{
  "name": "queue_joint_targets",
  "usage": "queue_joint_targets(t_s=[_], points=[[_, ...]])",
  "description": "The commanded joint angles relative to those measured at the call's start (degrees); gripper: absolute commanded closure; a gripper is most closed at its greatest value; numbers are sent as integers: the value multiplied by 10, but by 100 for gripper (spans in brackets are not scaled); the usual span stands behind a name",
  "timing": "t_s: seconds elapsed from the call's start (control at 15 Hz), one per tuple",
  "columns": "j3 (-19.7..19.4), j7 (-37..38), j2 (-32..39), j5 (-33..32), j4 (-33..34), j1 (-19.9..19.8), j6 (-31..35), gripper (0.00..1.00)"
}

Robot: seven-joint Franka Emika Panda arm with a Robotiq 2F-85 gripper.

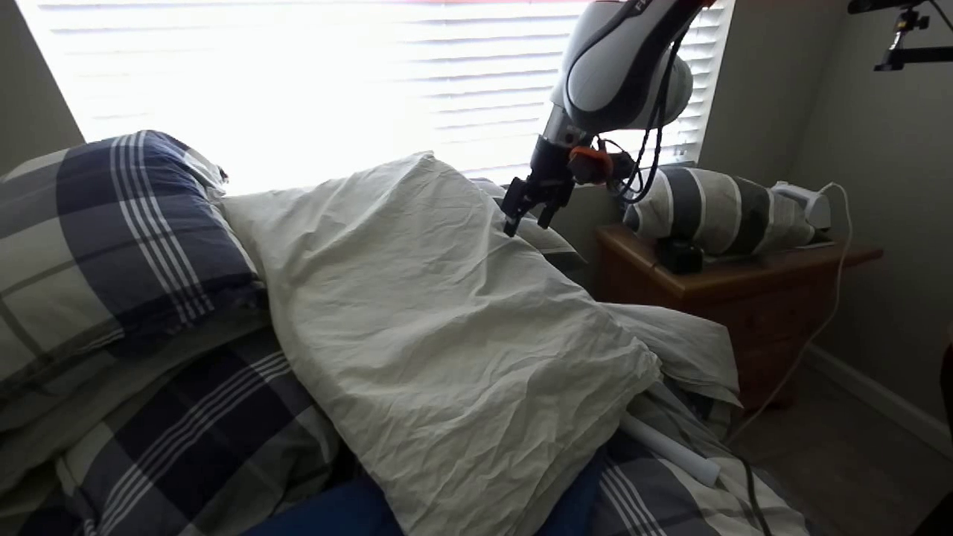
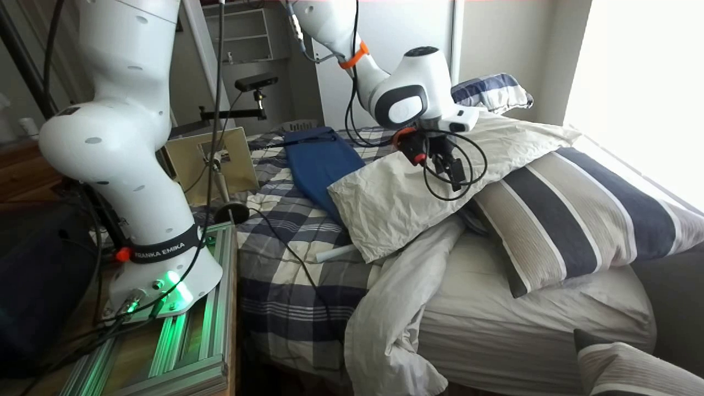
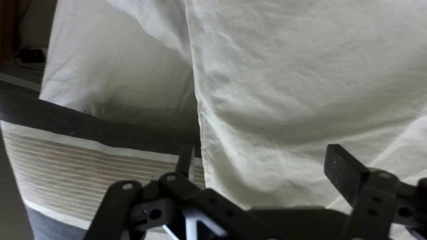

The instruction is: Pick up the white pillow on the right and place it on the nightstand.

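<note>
The white pillow [image 1: 461, 320] lies tilted across the bed, large and wrinkled. It also shows in an exterior view [image 2: 390, 203] and fills the right of the wrist view [image 3: 300, 93]. My gripper [image 1: 528, 223] is open and empty at the pillow's window-side edge. In the wrist view the open jaws [image 3: 260, 150] straddle the pillow's seam edge, with one finger beyond it and the other over the cloth. I cannot tell whether the fingers touch it. The brown wooden nightstand [image 1: 744, 316] stands in the corner past the bed.
A striped pillow [image 1: 718, 208], a black box [image 1: 679, 254] and a white device [image 1: 808, 205] are on the nightstand. Another striped pillow [image 2: 588, 214] lies beside the white pillow. A plaid pillow [image 1: 171, 223] sits at the far side. A white tube [image 1: 674, 450] pokes out below.
</note>
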Motion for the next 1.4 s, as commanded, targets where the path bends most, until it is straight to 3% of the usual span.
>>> queue_joint_targets(t_s=[0.0, 0.4, 0.6, 0.8, 1.13, 1.33], points=[[5, -19, 5, 16, 4, -6, 0, 0], [-6, -12, 5, 12, 4, 11, 0, 0], [2, -36, 25, 12, 23, -1, 11, 0], [42, -88, 59, 36, 60, -45, 3, 0], [172, -242, 146, 97, 140, -173, 14, 0], [232, -331, 203, 88, 181, -233, -7, 0]])
